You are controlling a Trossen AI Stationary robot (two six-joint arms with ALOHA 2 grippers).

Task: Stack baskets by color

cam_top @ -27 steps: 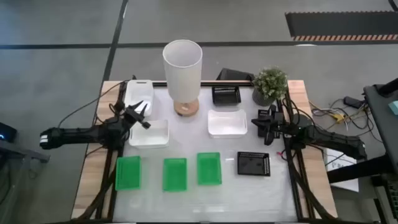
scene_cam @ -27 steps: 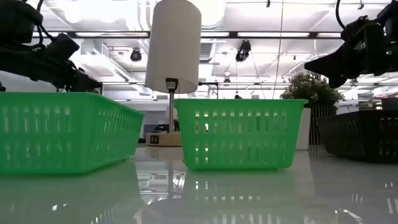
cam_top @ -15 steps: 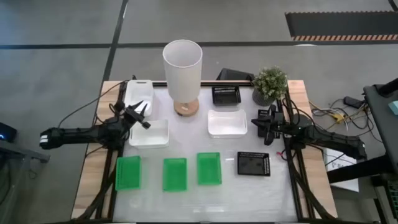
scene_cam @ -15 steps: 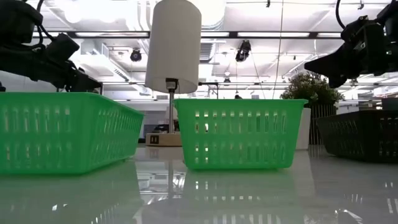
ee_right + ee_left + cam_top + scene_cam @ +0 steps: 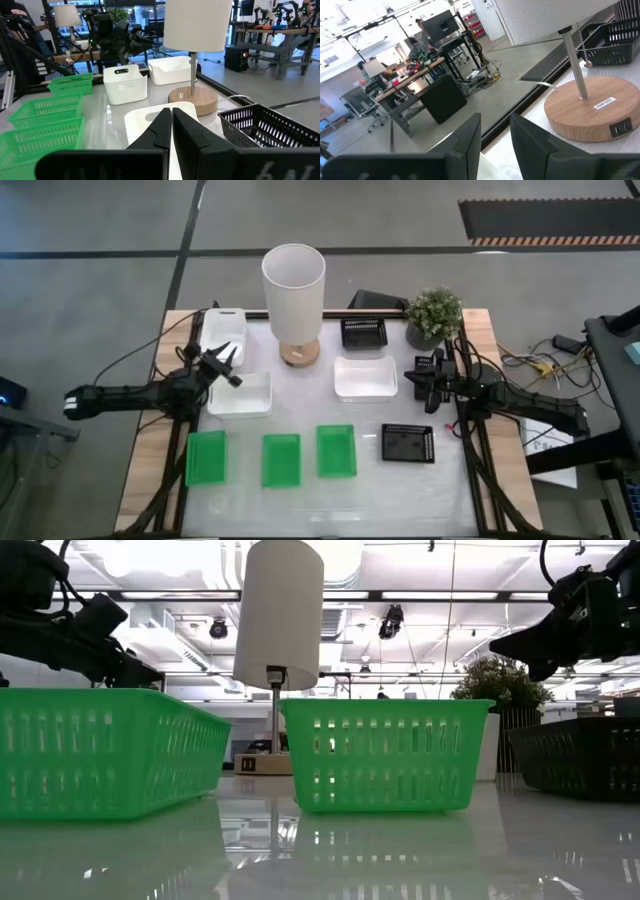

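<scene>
Nothing has moved since the earlier frames: the left claw [image 5: 226, 365], fingers apart and empty, hovers over a white basket [image 5: 240, 393]. The right claw [image 5: 418, 379], fingers together, waits beside another white basket [image 5: 365, 377]. No basket is stacked yet, so the next move probably calls for gripping a rim.

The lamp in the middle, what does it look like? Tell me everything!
The lamp has a tall white cylinder shade, a thin metal pole and a round wooden base with a small label and a socket on its side. It stands upright at the table's far middle, unlit as far as shows. Nothing grips it; a cord trails from the base.
</scene>
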